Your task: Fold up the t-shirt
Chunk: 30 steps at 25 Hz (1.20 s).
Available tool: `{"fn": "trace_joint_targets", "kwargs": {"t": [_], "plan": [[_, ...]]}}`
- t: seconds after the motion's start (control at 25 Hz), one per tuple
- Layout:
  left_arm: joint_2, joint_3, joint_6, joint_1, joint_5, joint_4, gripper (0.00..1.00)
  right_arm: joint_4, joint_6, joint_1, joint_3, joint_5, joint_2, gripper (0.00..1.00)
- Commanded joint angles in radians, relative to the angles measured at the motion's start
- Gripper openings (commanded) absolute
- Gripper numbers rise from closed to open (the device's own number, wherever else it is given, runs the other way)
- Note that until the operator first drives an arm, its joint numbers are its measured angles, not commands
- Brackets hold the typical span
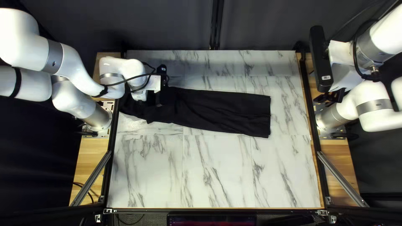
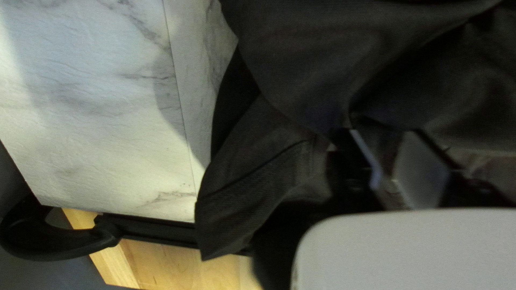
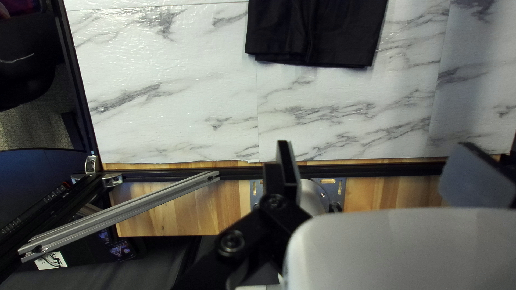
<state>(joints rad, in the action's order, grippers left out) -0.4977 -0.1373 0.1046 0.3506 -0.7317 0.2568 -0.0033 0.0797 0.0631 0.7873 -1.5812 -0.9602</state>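
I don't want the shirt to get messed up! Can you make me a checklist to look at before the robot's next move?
1. Shirt on the table: ok, most of it lies there.
2. Far end from the left arm neat: ok, its edge looks fairly straight.
3. End by the left claw flat: not ok, it's rumpled there.
4. Left claw gripping cloth: cannot tell, the dark folds hide it.
5. Right claw open: ok, its fingers are wide apart.
6. Right claw away from the shirt: ok, it's off past the table's edge.
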Motion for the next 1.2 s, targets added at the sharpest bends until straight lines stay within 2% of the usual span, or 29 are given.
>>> {"fn": "trace_joint_targets", "kwargs": {"t": [0.04, 0.36, 0.52, 0.64, 0.96, 1.2], "plan": [[-0.037, 0.006, -0.038, -0.05, -0.04, -0.013, 0.0, 0.0, 0.0, 0.0, 0.0, 0.0, 0.0, 1.0], [-0.166, 0.024, -0.194, -0.241, -0.175, -0.03, 0.0, 0.0, 0.0, 0.0, 0.0, 0.0, 0.0, 1.0], [-0.197, 0.008, -0.257, -0.316, -0.233, -0.029, 0.0, 0.0, 0.0, 0.0, 0.0, 0.0, 0.0, 1.0], [-0.225, -0.023, -0.336, -0.411, -0.306, -0.026, 0.0, 0.0, 0.0, 0.0, 0.0, 0.0, 0.0, 1.0], [-0.214, -0.095, -0.536, -0.632, -0.421, -0.029, 0.0, 0.0, 0.0, 0.0, 0.0, 0.0, 0.0, 1.0], [-0.241, -0.086, -0.624, -0.709, -0.469, -0.046, 0.0, 0.0, 0.0, 0.0, 0.0, 0.0, 0.0, 1.0]]}}
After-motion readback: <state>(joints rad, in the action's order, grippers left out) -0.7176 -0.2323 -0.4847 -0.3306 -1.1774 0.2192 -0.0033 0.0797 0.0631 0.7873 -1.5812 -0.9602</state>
